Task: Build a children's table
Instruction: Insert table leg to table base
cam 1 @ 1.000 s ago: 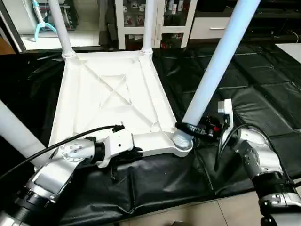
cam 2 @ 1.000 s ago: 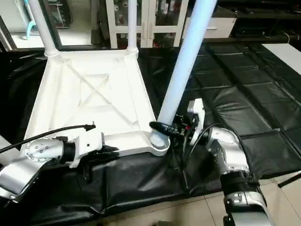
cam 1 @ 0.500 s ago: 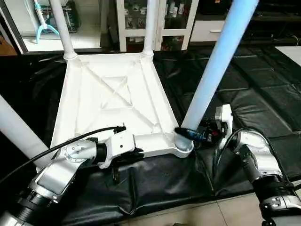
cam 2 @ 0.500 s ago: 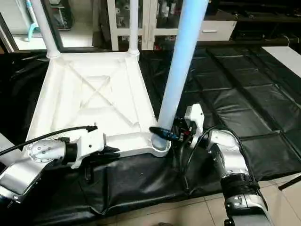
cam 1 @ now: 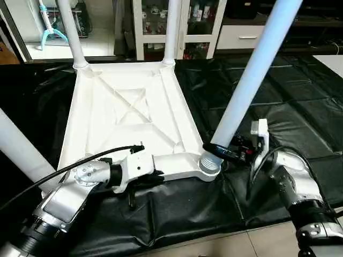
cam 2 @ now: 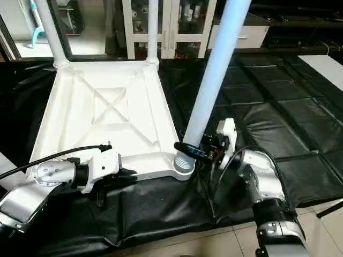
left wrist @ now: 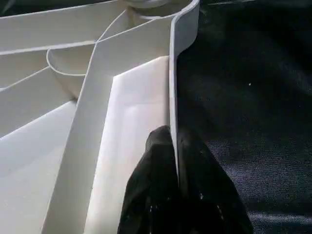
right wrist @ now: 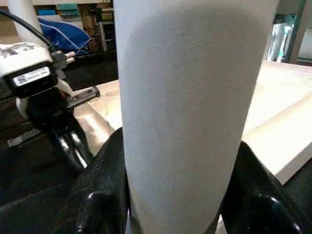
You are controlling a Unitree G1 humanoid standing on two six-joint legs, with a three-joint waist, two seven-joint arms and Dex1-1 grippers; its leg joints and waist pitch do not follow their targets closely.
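The white table top (cam 1: 128, 107) lies underside up on the black mat, its diagonal ribs showing. Legs stand in its two far corners (cam 1: 69, 32) (cam 1: 171, 27), and a third (cam 1: 19, 150) rises at the near left. The fourth leg (cam 1: 252, 75) leans to the right out of the near right corner socket (cam 1: 210, 165). My right gripper (cam 1: 220, 151) is shut on this leg just above the socket, one black finger on each side (right wrist: 102, 195). My left gripper (cam 1: 155, 174) is shut on the top's near rim (left wrist: 173, 97), pinching the thin wall.
The black padded mat (cam 1: 278, 91) covers the work surface around the top. A white glass-door cabinet (cam 1: 161, 21) stands behind it. Tiled floor (cam 1: 214, 246) shows at the near edge. A white surface corner (cam 1: 332, 59) sits at the far right.
The leg in my right gripper has swayed slightly and now leans a little more to the right. The left gripper keeps its hold on the rim.
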